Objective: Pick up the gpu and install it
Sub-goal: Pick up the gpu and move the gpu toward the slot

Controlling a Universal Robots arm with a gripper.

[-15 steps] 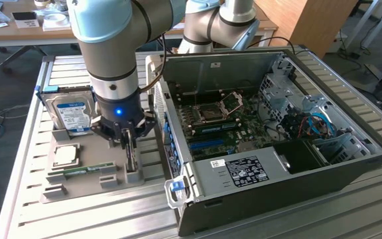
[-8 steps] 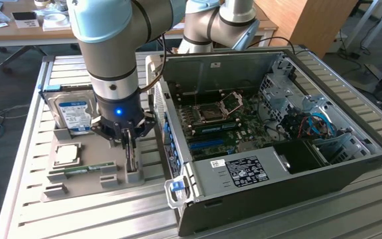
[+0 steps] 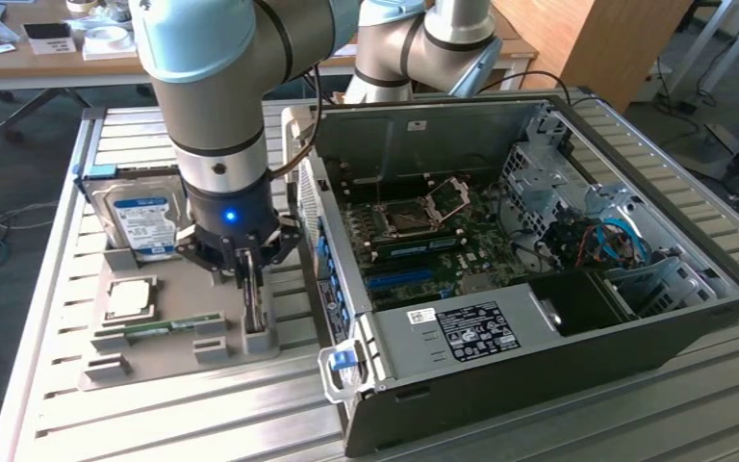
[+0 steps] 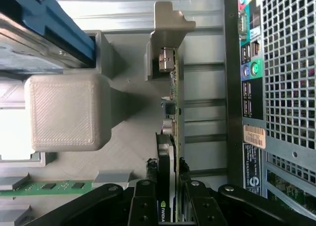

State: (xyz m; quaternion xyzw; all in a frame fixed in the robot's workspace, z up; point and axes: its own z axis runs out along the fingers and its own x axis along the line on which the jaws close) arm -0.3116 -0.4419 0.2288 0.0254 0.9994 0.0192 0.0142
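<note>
A slatted metal surface (image 3: 151,423) stands in an office, desks (image 3: 36,58) behind it. A grey tray (image 3: 151,371) lies near the surface's edge at the exterior view's left, just beside an open computer case (image 3: 498,385). The gpu (image 3: 259,310) stands on edge in the tray, close to the case, with the gripper (image 3: 251,274) clamped on its top edge.

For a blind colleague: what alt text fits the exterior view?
The gripper is closed on the gpu, which stands on edge in a grey tray beside the open computer case. The tray also holds a hard drive.
</note>
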